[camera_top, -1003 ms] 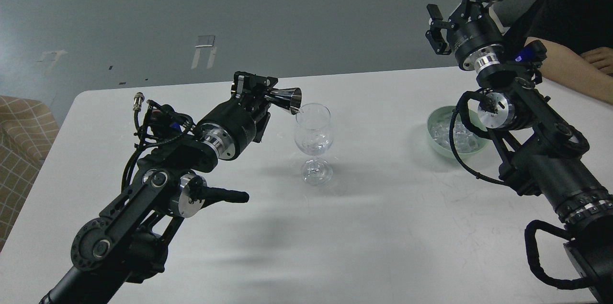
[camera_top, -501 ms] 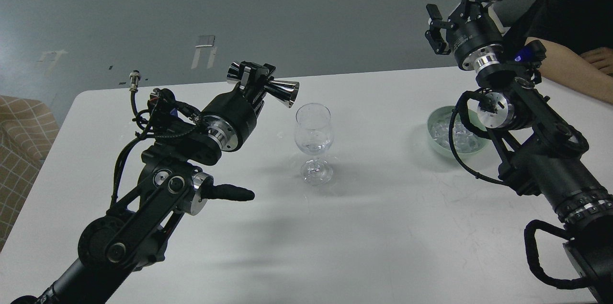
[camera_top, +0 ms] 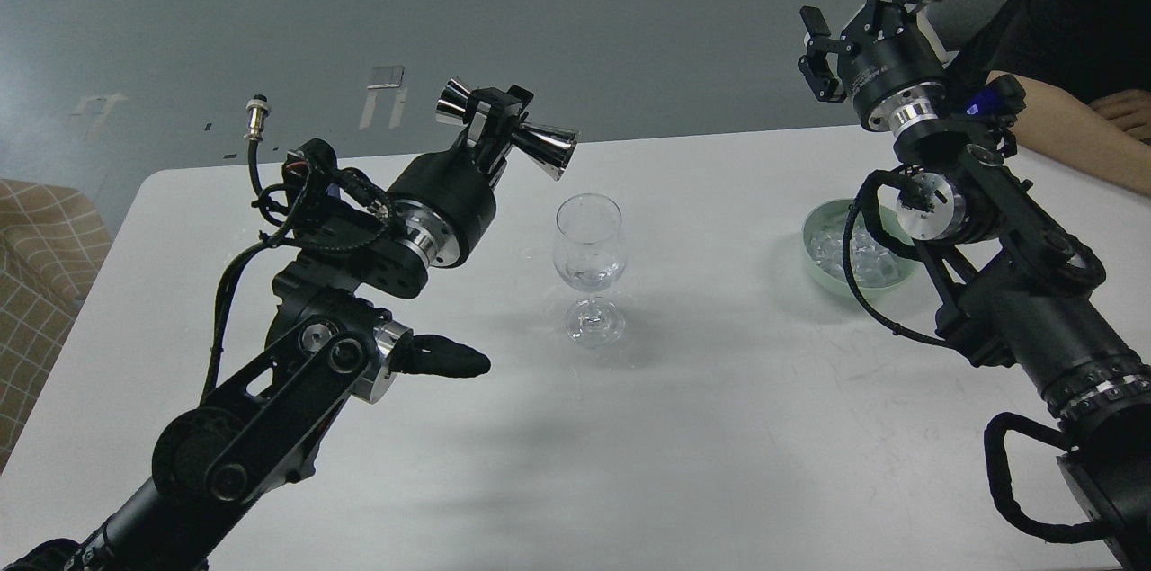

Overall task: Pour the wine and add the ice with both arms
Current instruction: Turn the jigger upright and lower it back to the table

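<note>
**A:** ok so compared with a second ago, our left gripper point(camera_top: 500, 118) has pulled the steel jigger point(camera_top: 509, 127) right off the wine glass point(camera_top: 589, 270). Back then the wide mouth of the jigger was tipped down at the glass rim; now it's lifted up and slightly to the right, lying roughly sideways with the mouth only a bit lower than the other end, clear of the rim. Fingers are clamped on the narrow waist of the jigger, same grip as before

**B:** yeah we see that too. The whole left arm point(camera_top: 270, 409) rose with it, the wrist sits higher over the white table point(camera_top: 701, 427) than half a second ago. The glass hasn't shifted, upright mid-table, and there's something clear in the bottom of the bowl, can't tell if it's liquid or just reflections

**A:** and the right side? Looks like nothing changed for us there

**B:** pretty much. Our right gripper point(camera_top: 854, 18) hangs high beyond the far table edge, fingers spread wide with nothing between them, same pose in all three shots. The ice point(camera_top: 841, 252) is in the pale green bowl point(camera_top: 816, 225) on the right of the table, partly hidden behind our right arm point(camera_top: 1016, 283), well apart from the glass. A person's bare forearm point(camera_top: 1070, 135) rests on the far right corner
</note>
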Robot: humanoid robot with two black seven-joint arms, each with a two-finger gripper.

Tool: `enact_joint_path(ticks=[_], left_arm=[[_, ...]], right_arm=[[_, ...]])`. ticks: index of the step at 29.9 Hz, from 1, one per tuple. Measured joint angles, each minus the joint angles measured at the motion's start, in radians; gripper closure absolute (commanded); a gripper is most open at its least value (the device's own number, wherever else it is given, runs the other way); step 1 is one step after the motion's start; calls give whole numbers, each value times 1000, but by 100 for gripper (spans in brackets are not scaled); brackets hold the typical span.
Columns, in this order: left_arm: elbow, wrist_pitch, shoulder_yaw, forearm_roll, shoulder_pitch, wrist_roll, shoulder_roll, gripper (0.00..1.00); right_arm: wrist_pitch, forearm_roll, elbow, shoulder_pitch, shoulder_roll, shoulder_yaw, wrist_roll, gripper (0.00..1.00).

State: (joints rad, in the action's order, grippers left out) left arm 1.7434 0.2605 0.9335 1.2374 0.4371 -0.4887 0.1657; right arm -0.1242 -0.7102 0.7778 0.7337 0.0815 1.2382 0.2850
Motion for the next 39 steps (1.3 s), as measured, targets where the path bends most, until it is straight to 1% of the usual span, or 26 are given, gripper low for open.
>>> enact_joint_path(ticks=[2, 6, 9, 13, 14, 15, 16, 18, 20, 21, 24, 29, 30, 32, 35, 39], left_arm=[[3, 23, 59, -168, -5, 0, -24, 100], [4, 68, 169, -411, -10, 0, -41, 100], [4, 77, 261, -591, -37, 0, -45, 100], [1, 74, 393, -813, -102, 0, -48, 97], [-3, 70, 429, -869, -123, 8, -48, 97], [-9, 62, 452, -918, -145, 27, -47, 97], [-16, 48, 482, -970, -169, 56, -44, 97], [-53, -7, 524, -1056, -223, 120, -39, 97], [-88, -67, 546, -1105, -262, 168, -34, 97], [-110, -103, 555, -1120, -278, 184, -32, 97], [-185, -175, 577, -1139, -319, 233, -37, 97], [-287, -259, 587, -1166, -336, 284, -44, 94], [-303, -268, 588, -1180, -337, 295, -45, 89], [-319, -275, 592, -1199, -339, 312, -46, 86], [-334, -290, 595, -1208, -353, 320, -45, 86], [-386, -325, 611, -1225, -360, 324, -44, 86]], right_arm=[[0, 0, 0, 0, 1, 0, 0, 0], [0, 0, 0, 0, 1, -1, 0, 0], [0, 0, 0, 0, 1, -3, 0, 0], [1, 0, 0, -2, 0, -4, 0, 0], [1, 0, 0, -2, -1, -5, -1, 0], [1, 0, 0, -2, -2, -5, -1, 0], [1, 0, 0, -2, -2, -5, -1, 0], [1, 0, 0, -2, -2, -6, -1, 0], [1, 0, 0, -2, -3, -6, -1, 0], [1, 0, 0, -2, -3, -6, -2, 0], [1, 0, 0, -3, -3, -6, -3, 0], [11, 0, 0, -4, -8, -6, -3, 0], [16, 0, 0, -4, -12, -7, -3, 0], [23, 0, 0, -4, -15, -7, -3, 0], [25, 0, -2, -4, -15, -7, -3, 0], [25, 0, -3, -4, -14, -7, -7, 0]])
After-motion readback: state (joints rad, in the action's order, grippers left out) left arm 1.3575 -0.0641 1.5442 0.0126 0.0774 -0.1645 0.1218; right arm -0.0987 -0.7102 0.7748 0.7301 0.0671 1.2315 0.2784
